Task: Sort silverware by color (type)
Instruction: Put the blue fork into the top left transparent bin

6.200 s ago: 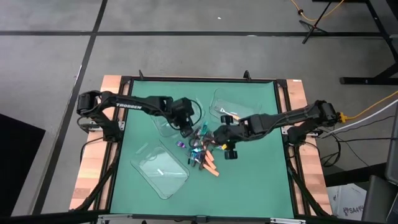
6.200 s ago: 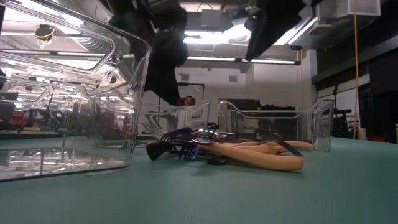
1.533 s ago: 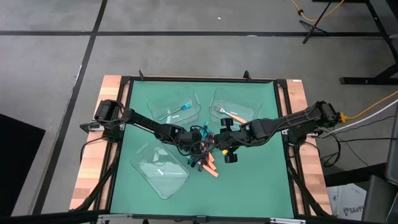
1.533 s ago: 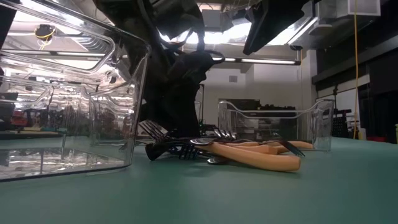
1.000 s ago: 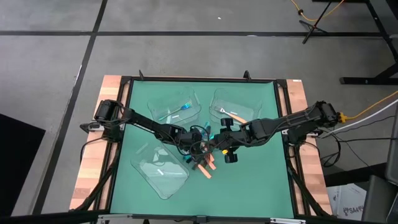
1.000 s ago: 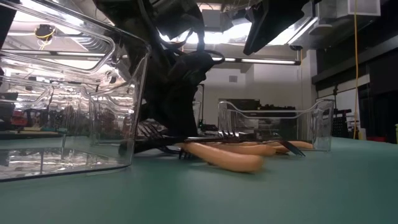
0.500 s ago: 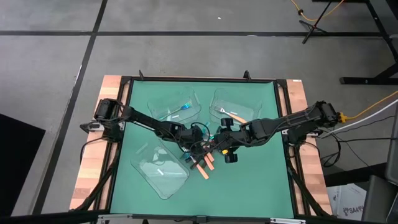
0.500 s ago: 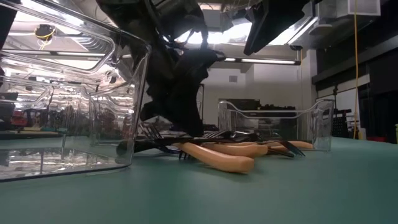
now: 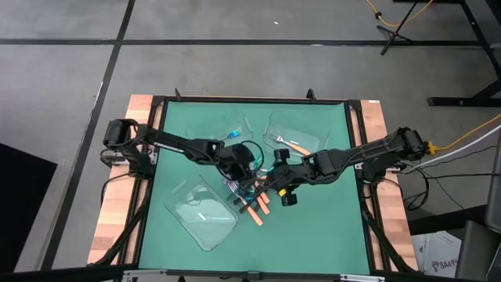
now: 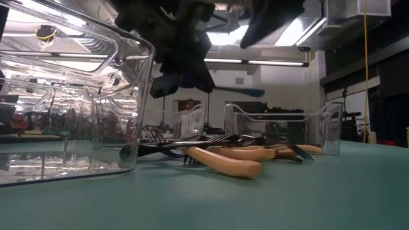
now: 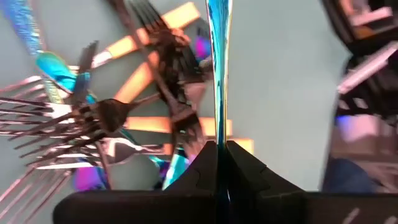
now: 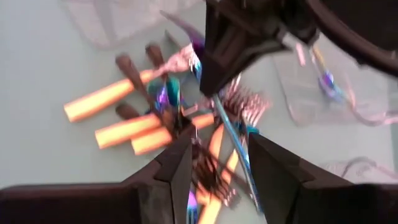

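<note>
Three clear plastic trays [image 9: 202,217] sit on the table [image 9: 313,227]. Three orange-handled forks [image 9: 256,215] show in the pile, with one more orange-handled piece [image 9: 298,147] in a far tray. One iridescent blue utensil [image 11: 217,62] hangs lifted; the dark forks [image 10: 160,148] are too tangled to count.

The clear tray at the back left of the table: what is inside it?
Inside the clear tray, the high view shows one iridescent blue utensil. The left arm crosses its near edge, so anything beneath it is hidden.
</note>
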Action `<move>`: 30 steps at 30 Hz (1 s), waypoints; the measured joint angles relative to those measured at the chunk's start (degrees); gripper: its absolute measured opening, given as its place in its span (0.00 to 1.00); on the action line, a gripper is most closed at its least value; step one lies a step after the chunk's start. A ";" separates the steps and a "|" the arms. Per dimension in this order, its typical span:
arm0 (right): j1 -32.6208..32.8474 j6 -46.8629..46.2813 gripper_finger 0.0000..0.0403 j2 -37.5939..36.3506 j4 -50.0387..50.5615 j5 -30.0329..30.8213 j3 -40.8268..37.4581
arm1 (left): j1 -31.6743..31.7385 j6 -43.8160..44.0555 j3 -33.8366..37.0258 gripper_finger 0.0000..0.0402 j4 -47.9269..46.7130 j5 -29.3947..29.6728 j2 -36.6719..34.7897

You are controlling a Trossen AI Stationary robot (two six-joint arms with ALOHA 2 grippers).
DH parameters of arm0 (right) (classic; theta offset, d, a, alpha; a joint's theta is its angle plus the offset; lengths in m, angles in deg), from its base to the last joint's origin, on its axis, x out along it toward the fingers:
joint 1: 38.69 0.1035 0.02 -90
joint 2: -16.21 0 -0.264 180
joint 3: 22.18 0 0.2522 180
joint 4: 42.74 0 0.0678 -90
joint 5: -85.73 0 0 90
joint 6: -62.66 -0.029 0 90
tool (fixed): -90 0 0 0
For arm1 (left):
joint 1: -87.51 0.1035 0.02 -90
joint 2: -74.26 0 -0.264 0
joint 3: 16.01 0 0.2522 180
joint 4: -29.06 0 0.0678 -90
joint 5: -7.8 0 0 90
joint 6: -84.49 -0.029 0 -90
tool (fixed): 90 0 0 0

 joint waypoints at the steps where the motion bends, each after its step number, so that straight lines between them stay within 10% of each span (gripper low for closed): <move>1: 0.00 0.10 0.36 0.00 -1.29 0.02 0.00 | 0.34 0.07 0.00 0.02 -0.02 -1.26 -0.32; 16: 0.03 9.09 0.36 2.65 -7.23 -0.93 0.04 | 4.90 1.41 0.00 0.02 1.57 -16.89 -0.87; 30: 0.00 8.79 0.36 4.66 -3.00 5.03 0.00 | 5.12 1.49 -0.02 0.04 2.93 -19.53 -0.87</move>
